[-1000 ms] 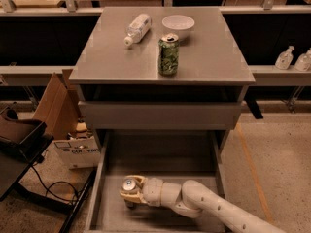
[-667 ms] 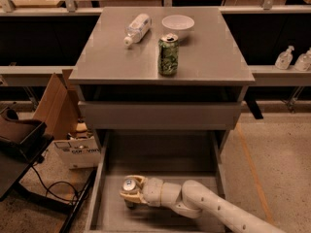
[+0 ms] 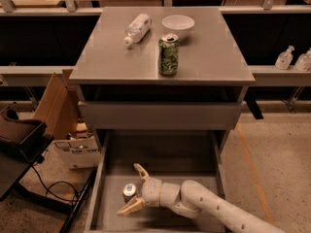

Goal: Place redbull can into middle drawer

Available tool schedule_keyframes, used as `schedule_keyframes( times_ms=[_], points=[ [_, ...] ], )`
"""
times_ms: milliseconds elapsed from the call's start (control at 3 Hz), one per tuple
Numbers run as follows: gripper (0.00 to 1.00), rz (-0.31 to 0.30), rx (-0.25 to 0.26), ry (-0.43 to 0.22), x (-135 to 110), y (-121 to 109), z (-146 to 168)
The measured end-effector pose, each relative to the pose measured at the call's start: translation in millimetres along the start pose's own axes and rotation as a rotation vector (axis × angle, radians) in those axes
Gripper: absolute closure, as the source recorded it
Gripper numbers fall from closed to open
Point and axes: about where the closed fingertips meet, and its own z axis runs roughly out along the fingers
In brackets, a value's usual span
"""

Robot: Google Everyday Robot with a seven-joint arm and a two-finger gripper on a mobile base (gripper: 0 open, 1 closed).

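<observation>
The redbull can (image 3: 129, 192) stands upright on the floor of the pulled-out middle drawer (image 3: 167, 154), near its front left. Only its silver top and a little of its side show. My gripper (image 3: 129, 190) is down in the drawer, reaching in from the right. Its two pale fingers (image 3: 139, 171) are spread wide, one behind the can and one in front, with a gap to the can on each side. The white arm (image 3: 209, 208) runs off to the lower right.
On the cabinet top stand a stout green patterned can (image 3: 168, 55), a clear plastic bottle (image 3: 137, 28) lying on its side and a white bowl (image 3: 178, 22). A shut drawer front (image 3: 160, 115) sits above the open drawer. Cardboard boxes (image 3: 73, 149) stand at the left.
The gripper was closed around the can's top before. Its fingers have now spread apart, and the can stands free on the drawer floor.
</observation>
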Motion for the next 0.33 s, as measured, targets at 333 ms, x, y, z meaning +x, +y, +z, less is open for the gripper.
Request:
schedule_keyframes(
  times_ms=[333],
  points=[
    [0.0, 0.0, 0.0, 0.0, 0.0, 0.0, 0.0]
  ],
)
